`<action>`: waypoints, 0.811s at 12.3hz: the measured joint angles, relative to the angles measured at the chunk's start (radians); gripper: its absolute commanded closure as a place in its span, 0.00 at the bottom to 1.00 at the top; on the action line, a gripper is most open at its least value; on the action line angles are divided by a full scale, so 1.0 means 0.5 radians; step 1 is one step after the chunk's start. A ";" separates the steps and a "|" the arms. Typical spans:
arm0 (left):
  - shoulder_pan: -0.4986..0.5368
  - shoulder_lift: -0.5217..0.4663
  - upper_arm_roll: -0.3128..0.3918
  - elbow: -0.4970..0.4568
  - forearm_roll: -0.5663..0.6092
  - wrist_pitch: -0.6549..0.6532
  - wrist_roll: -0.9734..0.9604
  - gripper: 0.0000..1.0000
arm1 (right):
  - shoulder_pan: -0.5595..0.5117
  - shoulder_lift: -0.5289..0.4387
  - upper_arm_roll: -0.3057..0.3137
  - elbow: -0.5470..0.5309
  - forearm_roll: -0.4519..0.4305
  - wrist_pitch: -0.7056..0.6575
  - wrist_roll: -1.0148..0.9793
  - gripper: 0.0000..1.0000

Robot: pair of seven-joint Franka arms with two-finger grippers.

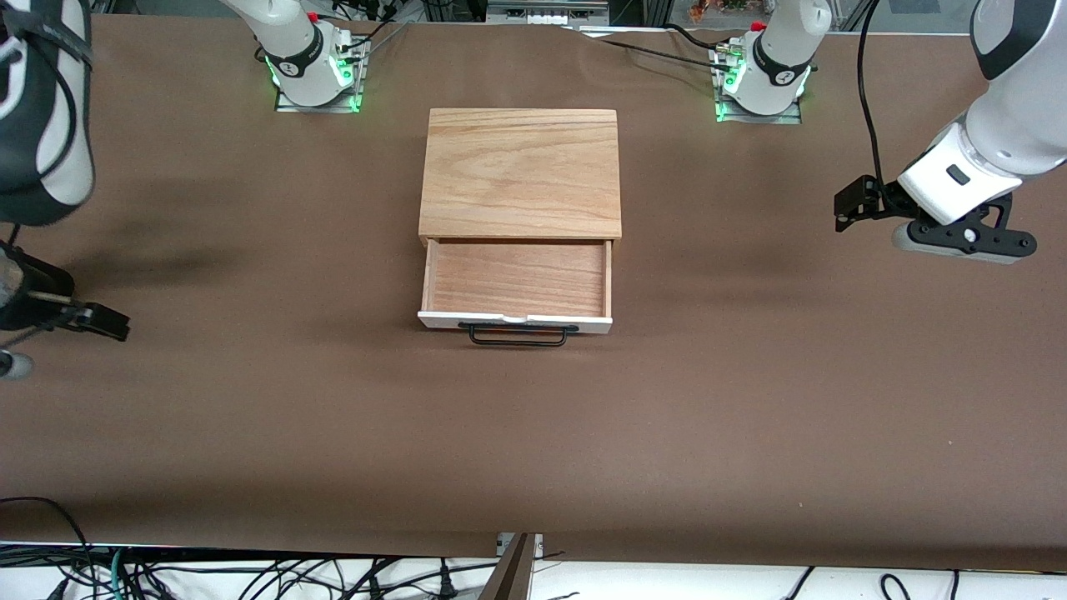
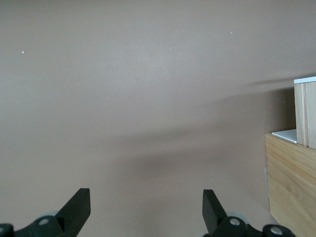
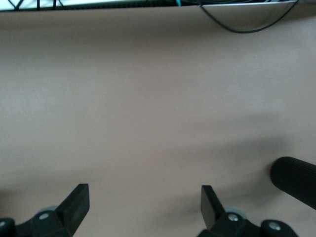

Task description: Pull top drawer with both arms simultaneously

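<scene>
We see the brown table (image 1: 250, 433) bare around a light-oak box (image 1: 521, 171) midway between the bases; its top drawer (image 1: 517, 279) stands pulled out, reddish wood inside, black wire handle (image 1: 517, 335) nearest the camera. The right gripper (image 3: 143, 205), half cut off, and the left gripper (image 2: 145, 207) hang wide open, holding nothing, at opposite table ends.

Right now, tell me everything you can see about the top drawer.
The top drawer is pulled out of the light-oak box toward the front camera. It is shallow and wide, with a reddish-wood floor and sides, nothing inside, and a white front panel carrying a long thin black wire handle. It sits level and square to the box. Nothing touches it: both grippers are open and hang over bare table at either end.
</scene>
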 measured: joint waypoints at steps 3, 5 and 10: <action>-0.021 -0.002 0.017 -0.007 0.000 0.012 -0.024 0.00 | -0.186 -0.296 0.272 -0.275 -0.003 0.027 -0.001 0.00; -0.020 -0.002 0.024 -0.007 0.000 0.013 -0.024 0.00 | -0.267 -0.489 0.408 -0.432 -0.019 0.011 -0.001 0.00; -0.021 -0.002 0.021 -0.007 0.000 0.013 -0.024 0.00 | -0.295 -0.638 0.431 -0.548 -0.020 -0.141 -0.011 0.00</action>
